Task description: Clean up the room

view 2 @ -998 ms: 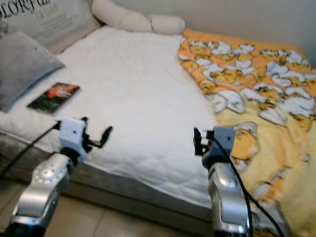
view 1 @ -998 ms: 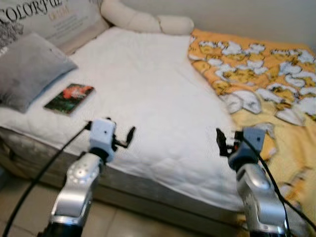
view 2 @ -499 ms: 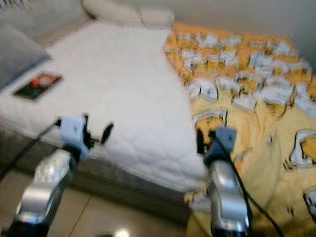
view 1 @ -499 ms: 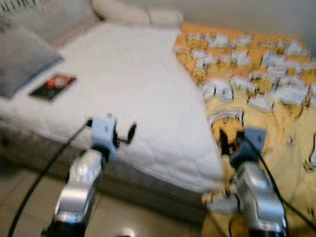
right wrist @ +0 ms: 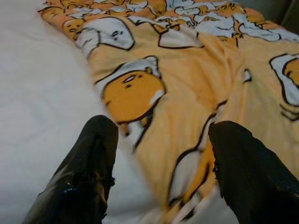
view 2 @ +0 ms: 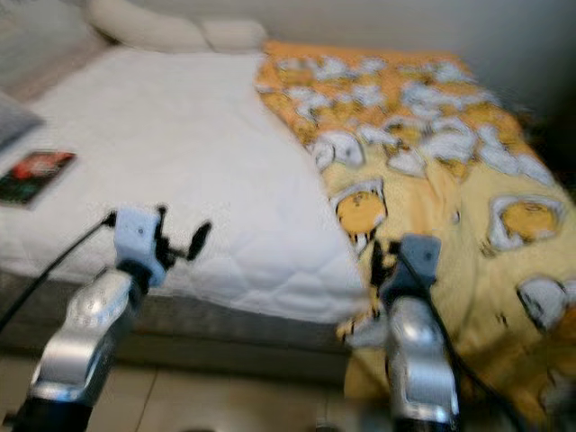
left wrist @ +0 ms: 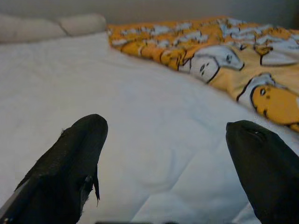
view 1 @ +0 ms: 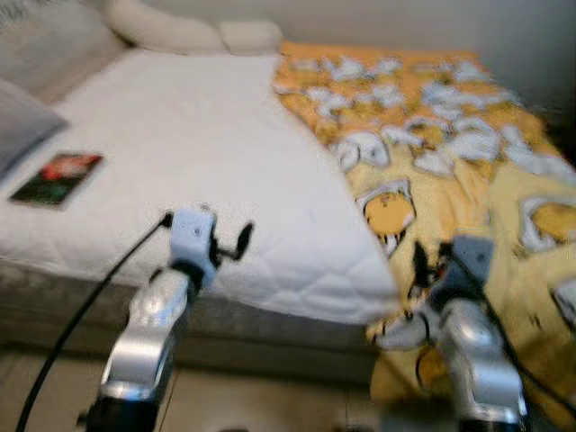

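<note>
A yellow blanket (view 1: pixel 450 171) printed with cartoon figures lies crumpled over the right half of the bed and hangs over its front edge. A white quilt (view 1: pixel 198 153) covers the rest of the bed, and a book (view 1: pixel 56 178) with a dark red-and-green cover rests on it at the left. My left gripper (view 1: pixel 236 243) is open above the quilt's front edge, fingers (left wrist: pixel 79 154) wide apart. My right gripper (view 1: pixel 421 265) is open at the blanket's hanging edge (right wrist: pixel 187 140), holding nothing.
A grey pillow (view 1: pixel 18 126) lies at the far left, and cream bolster pillows (view 1: pixel 171 31) sit at the head by the wall. The bed's front side (view 1: pixel 270 333) drops to a tiled floor (view 1: pixel 234 396) just ahead of me. The picture is blurred.
The whole picture has slid left, so the camera has turned right toward the blanket. The right gripper now stands over the blanket's edge rather than the quilt. Both arms have moved slightly.
</note>
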